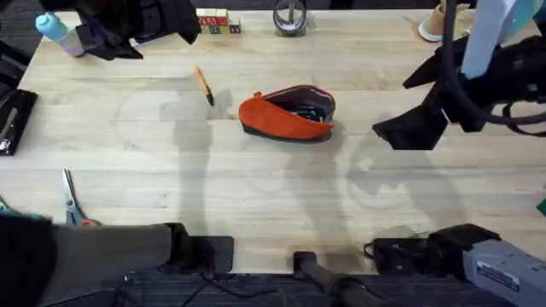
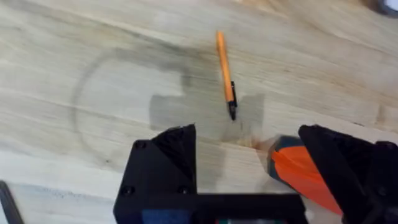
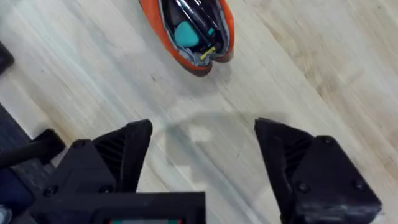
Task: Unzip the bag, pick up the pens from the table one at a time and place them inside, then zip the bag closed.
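The left gripper (image 2: 245,155) hangs over the table (image 2: 93,56) with its two black fingers (image 2: 171,149) spread wide and nothing between them. Beyond the gap lies one orange pen (image 2: 225,73), flat on the wood, its dark tip pointing back toward the gripper. A bit of the orange bag (image 2: 295,171) peeks out beside the other finger, partly hidden behind it and lying apart from the pen. A shadow falls on the planks around the pen's tip.
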You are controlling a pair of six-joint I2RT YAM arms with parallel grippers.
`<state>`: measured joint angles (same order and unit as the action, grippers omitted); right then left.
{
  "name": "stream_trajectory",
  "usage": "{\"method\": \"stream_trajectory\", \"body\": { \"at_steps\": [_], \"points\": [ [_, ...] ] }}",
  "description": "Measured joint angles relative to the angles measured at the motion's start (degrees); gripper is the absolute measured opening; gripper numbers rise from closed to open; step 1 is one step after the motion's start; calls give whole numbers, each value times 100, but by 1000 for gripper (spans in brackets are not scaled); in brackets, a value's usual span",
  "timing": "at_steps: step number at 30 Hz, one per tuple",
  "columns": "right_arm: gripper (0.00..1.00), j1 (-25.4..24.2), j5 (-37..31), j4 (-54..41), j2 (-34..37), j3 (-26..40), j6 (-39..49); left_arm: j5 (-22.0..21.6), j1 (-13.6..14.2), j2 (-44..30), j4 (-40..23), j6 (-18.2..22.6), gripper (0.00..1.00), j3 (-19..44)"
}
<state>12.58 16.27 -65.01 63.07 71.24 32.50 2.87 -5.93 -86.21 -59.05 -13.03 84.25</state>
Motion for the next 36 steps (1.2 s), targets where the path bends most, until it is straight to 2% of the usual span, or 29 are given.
{"method": "stream_trajectory", "body": {
  "at_steps": [5, 10, 21, 29, 36],
  "points": [
    [996, 0, 0, 0, -2, 0, 1, -62, 2, -738, -327, -150, 995, 550],
    [996, 0, 0, 0, 0, 0, -1, -31, 0, -1443, -324, -203, 996, 863],
    [996, 0, 0, 0, 0, 0, -17, 38, 0, -2272, -143, -292, 995, 892],
    [995, 0, 0, 0, 0, 0, -21, 324, 0, -2962, 352, -314, 993, 892],
    [995, 0, -1, 0, 0, 0, -21, 339, 0, -3434, 534, -330, 993, 925]
  ]
}}
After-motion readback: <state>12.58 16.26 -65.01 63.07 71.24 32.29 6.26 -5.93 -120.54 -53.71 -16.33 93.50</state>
